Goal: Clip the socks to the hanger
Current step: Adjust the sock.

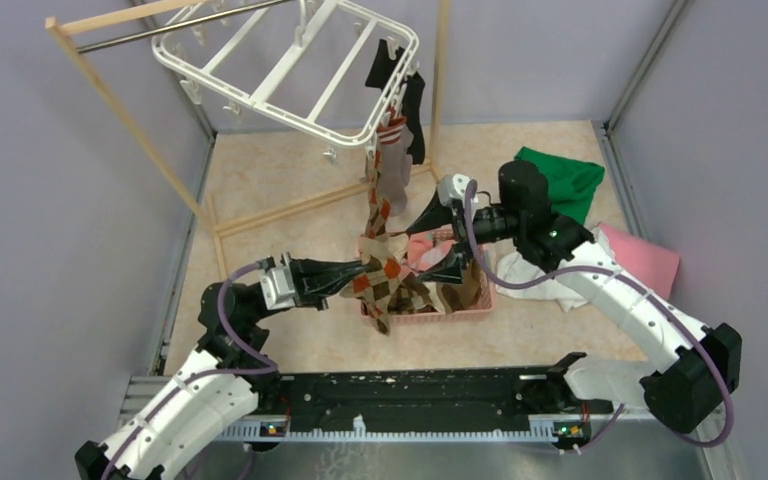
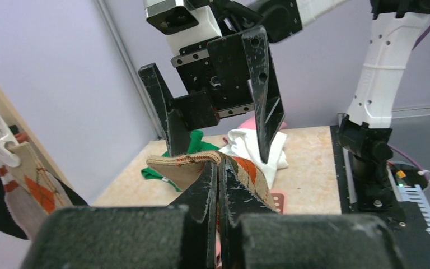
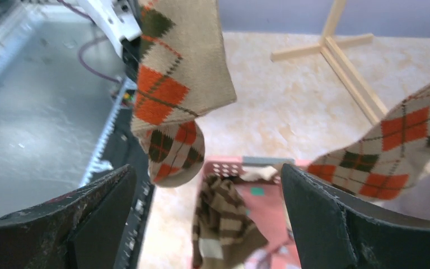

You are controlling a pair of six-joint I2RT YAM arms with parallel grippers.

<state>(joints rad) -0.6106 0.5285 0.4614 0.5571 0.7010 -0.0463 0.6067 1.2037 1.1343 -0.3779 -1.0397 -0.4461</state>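
Left gripper (image 1: 359,273) pinched closed, right gripper (image 1: 415,255) spread wide.

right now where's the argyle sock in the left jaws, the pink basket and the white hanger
argyle sock (image 1: 390,285), top view, patterned middle
pink basket (image 1: 460,313), top view, near rim
white hanger (image 1: 280,112), top view, near frame rail

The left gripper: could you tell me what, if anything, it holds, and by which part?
The left gripper is shut on the argyle sock, pinching its patterned middle.
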